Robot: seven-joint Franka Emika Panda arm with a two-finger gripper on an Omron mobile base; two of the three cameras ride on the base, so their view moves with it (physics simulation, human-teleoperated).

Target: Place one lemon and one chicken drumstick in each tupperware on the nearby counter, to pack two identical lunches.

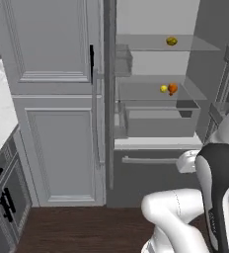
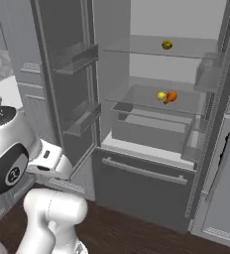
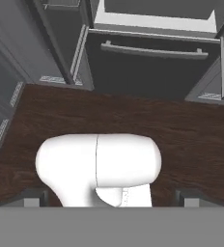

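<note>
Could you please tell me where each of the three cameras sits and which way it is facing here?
Left base view: behind the arm on its left, facing the open fridge; arm at lower right.
Right base view: behind on its right, same fridge; arm at lower left.
Hand view: on the hand, looking down at the wood floor and freezer drawer; open fingers at the bottom.
Both base views share the lemon and drumstick on one shelf.

Lemon [image 2: 160, 95] beside drumstick [image 2: 170, 97] on fridge shelf [image 2: 137, 100]
</note>
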